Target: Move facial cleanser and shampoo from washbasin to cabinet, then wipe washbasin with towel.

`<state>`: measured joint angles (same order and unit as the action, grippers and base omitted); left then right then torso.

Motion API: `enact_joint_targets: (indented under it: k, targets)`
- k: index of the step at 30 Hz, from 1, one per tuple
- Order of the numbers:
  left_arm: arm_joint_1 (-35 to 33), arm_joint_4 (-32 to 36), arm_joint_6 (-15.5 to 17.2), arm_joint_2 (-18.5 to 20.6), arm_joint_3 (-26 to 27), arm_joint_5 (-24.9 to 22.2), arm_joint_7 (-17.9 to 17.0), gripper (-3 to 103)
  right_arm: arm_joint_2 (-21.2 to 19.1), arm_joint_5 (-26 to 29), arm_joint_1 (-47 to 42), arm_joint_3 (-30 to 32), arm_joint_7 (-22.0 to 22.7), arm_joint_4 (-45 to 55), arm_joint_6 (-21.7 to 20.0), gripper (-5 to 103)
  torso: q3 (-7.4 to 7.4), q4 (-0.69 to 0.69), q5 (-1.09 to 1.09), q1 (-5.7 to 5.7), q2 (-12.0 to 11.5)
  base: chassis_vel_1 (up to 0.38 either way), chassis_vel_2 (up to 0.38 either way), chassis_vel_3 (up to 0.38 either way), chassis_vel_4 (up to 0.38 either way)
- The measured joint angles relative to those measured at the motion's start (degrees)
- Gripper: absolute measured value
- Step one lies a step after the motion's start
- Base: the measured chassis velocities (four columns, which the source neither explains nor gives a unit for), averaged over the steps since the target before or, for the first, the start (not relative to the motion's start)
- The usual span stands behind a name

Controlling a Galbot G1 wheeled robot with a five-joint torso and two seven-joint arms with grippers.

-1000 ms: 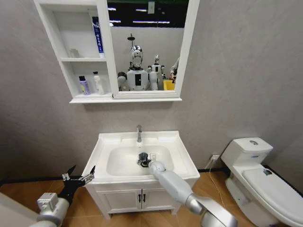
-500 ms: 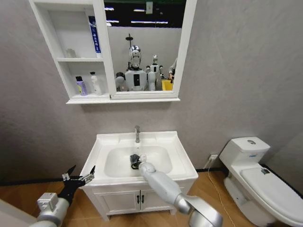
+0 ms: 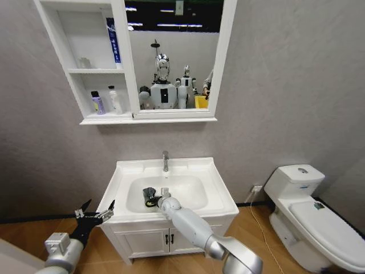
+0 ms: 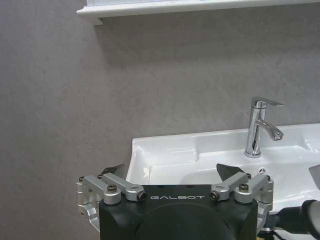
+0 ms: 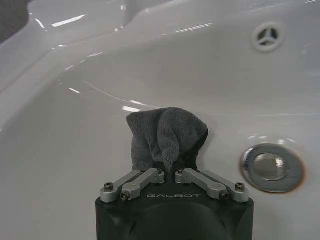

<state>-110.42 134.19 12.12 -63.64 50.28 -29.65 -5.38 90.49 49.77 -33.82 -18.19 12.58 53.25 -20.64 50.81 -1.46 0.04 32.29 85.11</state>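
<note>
Dark grey, nearly black plush towel (image 5: 166, 134) is what your right gripper (image 5: 170, 172) has pinched: its fingers are closed tight on a bunched fold, and the cloth stands up from the tips against the white ceramic. You have it down inside the rounded bowl of the white rectangular washbasin (image 3: 214, 185), on the left part of the bowl as the head view shows it, with the chrome drain (image 5: 272, 168) just beside the cloth and the overflow hole (image 5: 268, 37) farther up the wall.

For the wipe itself, judging from this pose, you want the cloth pressed flat enough to drag, not just its tip brushing. Keep the fingers off the ceramic, sweep in overlapping passes, and mind the chrome tap (image 3: 165, 161) at the back rim so the forearm does not clip it.

Your left gripper (image 3: 94, 216) hangs low, just off the basin's left front corner, fingers spread wide and holding nothing; leave it parked.

Up on the white open-shelf wall cabinet (image 3: 63, 61) beside the mirror, two small bottles (image 3: 106, 101) already stand on the lower shelf, so the moving step looks done.
</note>
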Motion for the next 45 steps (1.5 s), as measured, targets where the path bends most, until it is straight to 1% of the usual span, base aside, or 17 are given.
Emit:
enact_joint_targets:
  k: [3,4,5,6,9,12,15,18,19,22,25,26,30,34,40,43,45]
  targets:
    - [0.00,0.00,0.00,0.00,0.00,0.00,0.00,100,-6.13,-1.26,-1.72,1.44,6.07,4.78,-3.69,4,-0.03,-0.02,-0.02,0.00,0.03,0.000,0.000,0.000,0.000]
    - [0.00,0.00,0.00,0.00,0.00,0.00,0.00,100,-6.13,-1.26,-1.72,1.44,6.07,4.78,-3.69,4,-0.03,-0.02,-0.02,0.00,0.03,0.000,0.000,0.000,0.000]
    - [0.00,0.00,0.00,0.00,0.00,0.00,0.00,100,-8.54,-1.74,-2.64,1.99,7.89,7.05,-4.51,4,-0.04,-0.03,-0.03,0.00,0.03,0.000,0.000,0.000,0.000]
    - [0.00,0.00,0.00,0.00,0.00,0.00,0.00,100,-8.54,-1.74,-2.64,1.99,7.89,7.05,-4.51,4,-0.04,-0.03,-0.03,0.00,0.03,0.000,0.000,0.000,0.000]
    - [0.01,0.00,0.00,0.00,0.00,0.00,0.00,100,-13.25,-1.69,-5.04,4.19,10.18,12.38,-6.09,4,-0.02,-0.03,-0.02,0.00,0.03,0.000,0.000,0.000,0.000]
    - [0.01,0.00,0.00,0.00,0.00,0.00,0.00,100,-15.93,-1.78,-6.87,6.06,11.07,16.98,-6.45,4,0.01,-0.08,-0.03,0.01,0.02,0.000,0.000,0.000,0.000]
    - [0.00,-0.01,0.00,0.00,0.00,0.00,0.00,100,-17.23,-2.18,-7.74,7.20,11.57,19.99,-6.65,4,0.03,-0.11,-0.01,0.01,0.00,0.000,0.000,0.000,0.000]
    - [0.00,0.00,0.00,0.00,0.00,0.00,0.00,100,-21.98,-4.36,-10.36,10.97,12.38,27.65,-6.51,4,0.00,-0.07,-0.03,-0.01,0.02,0.000,0.000,0.000,0.000]
    - [0.00,0.00,0.00,0.00,0.00,0.00,0.00,100,-21.98,-4.36,-10.36,10.97,12.38,27.65,-6.51,4,0.00,-0.07,-0.03,-0.01,0.02,0.000,0.000,0.000,0.000]
    - [0.01,-0.01,0.00,0.00,0.00,0.00,0.00,100,-27.80,-8.20,-12.70,14.15,11.50,32.21,-4.96,4,0.00,-0.07,-0.04,-0.01,0.01,0.000,0.000,0.000,0.000]
    - [0.01,0.00,0.00,0.00,0.00,0.00,0.00,100,-30.09,-9.80,-13.81,15.85,10.61,33.90,-4.06,4,0.00,-0.05,-0.01,-0.01,0.02,0.000,0.000,0.000,0.000]
    - [0.00,0.00,0.00,0.00,0.00,0.00,0.00,100,-32.24,-10.59,-14.85,17.85,9.95,35.16,-3.22,4,0.00,-0.07,-0.04,-0.01,0.02,0.000,0.000,0.000,0.000]
    - [0.01,0.00,0.00,0.00,0.00,0.00,0.00,100,-34.70,-12.20,-16.41,20.71,7.63,36.38,-1.37,4,0.00,-0.08,-0.02,-0.01,0.02,0.000,0.000,0.000,0.000]
    - [0.00,-0.01,0.00,0.00,0.00,0.00,0.00,100,-35.48,-13.00,-17.07,22.18,5.58,36.12,0.16,4,-0.01,-0.06,-0.02,0.00,0.02,0.000,0.000,0.000,0.000]
    - [0.01,0.00,0.00,0.00,0.00,0.00,0.00,100,-35.22,-13.78,-15.69,22.16,3.96,33.28,1.47,4,-0.01,-0.06,-0.03,-0.01,0.02,0.000,0.000,0.000,0.000]
    - [0.00,0.00,0.00,0.00,0.00,0.00,0.00,100,-34.74,-14.76,-13.84,21.77,2.22,29.88,3.31,4,-0.01,-0.05,-0.03,0.00,0.02,0.000,0.000,0.000,0.000]
    - [0.00,-0.01,0.00,0.00,0.00,0.00,0.00,100,-34.33,-15.94,-11.75,21.04,0.00,26.80,6.11,4,-0.01,-0.05,-0.05,0.00,0.02,0.000,0.000,0.000,0.000]
